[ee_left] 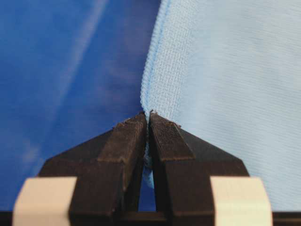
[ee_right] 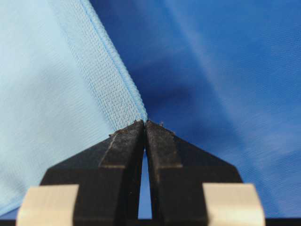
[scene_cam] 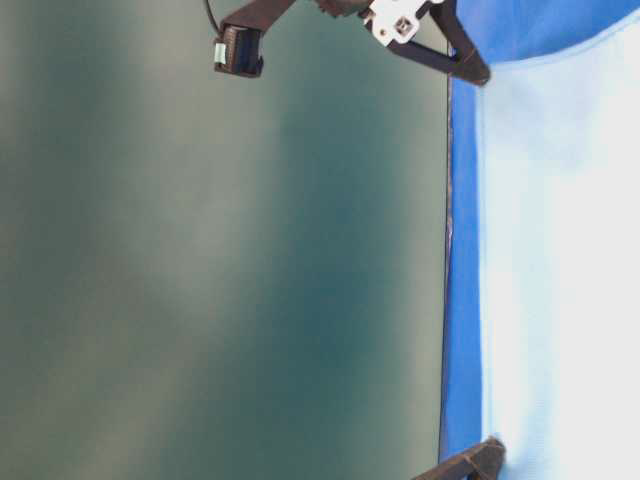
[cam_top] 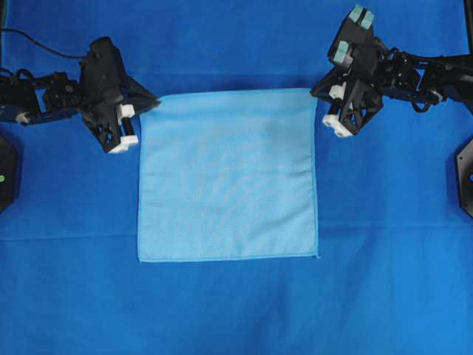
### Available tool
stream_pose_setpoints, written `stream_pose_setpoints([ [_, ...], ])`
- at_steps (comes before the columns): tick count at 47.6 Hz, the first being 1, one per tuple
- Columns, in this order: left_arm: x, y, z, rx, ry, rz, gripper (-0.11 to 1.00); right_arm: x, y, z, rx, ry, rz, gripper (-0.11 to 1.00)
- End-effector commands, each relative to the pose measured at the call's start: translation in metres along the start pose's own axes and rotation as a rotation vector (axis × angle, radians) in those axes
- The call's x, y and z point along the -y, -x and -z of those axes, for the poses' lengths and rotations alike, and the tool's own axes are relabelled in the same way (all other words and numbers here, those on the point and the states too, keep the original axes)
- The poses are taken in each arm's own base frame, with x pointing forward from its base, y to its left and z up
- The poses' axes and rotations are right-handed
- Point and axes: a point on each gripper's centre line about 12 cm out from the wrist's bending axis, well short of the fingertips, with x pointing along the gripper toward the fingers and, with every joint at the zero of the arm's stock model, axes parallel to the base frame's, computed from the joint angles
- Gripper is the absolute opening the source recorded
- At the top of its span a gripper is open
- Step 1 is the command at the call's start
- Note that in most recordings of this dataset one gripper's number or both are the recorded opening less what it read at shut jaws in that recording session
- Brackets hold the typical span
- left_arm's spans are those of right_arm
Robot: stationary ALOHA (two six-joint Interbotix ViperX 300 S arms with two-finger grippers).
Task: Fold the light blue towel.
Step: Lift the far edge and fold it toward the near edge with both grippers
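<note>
I have the left gripper and right gripper each clamped on a top corner of the light blue towel.

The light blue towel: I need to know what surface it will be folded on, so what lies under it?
The light blue towel lies on a deep blue cloth that shows on all sides. What that cloth covers cannot be seen. Both pincers, left and right, pinch its far corners.

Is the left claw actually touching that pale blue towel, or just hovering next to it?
Touching. In the left wrist view the left gripper has its jaws shut on the hemmed edge of the light blue towel, with cloth pinched between the tips.
</note>
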Motion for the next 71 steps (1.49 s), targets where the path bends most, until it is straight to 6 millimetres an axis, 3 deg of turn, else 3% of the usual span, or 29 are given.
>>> stream_pose_setpoints([
  [1,0.012,0.004,-0.009,0.019,-0.026,0.036,0.02,-0.011,0.006,-0.006,0.019,0.002,-0.026,0.02],
  [13,0.063,0.01,-0.001,-0.046,-0.076,0.176,0.02,-0.057,0.011,0.006,-0.039,0.008,-0.126,0.02],
  [30,0.13,0.025,0.011,-0.093,-0.065,0.356,0.02,-0.131,0.028,0.038,-0.116,0.019,-0.29,0.02],
  [40,0.163,0.032,0.011,-0.103,-0.055,0.438,0.02,-0.16,0.038,0.051,-0.144,0.024,-0.355,0.02],
  [54,0.199,0.038,0.012,-0.119,-0.066,0.521,0.02,-0.181,0.046,0.058,-0.14,0.043,-0.412,0.02],
  [71,0.203,0.04,0.013,-0.123,-0.074,0.529,0.02,-0.187,0.046,0.055,-0.118,0.045,-0.431,0.02],
])
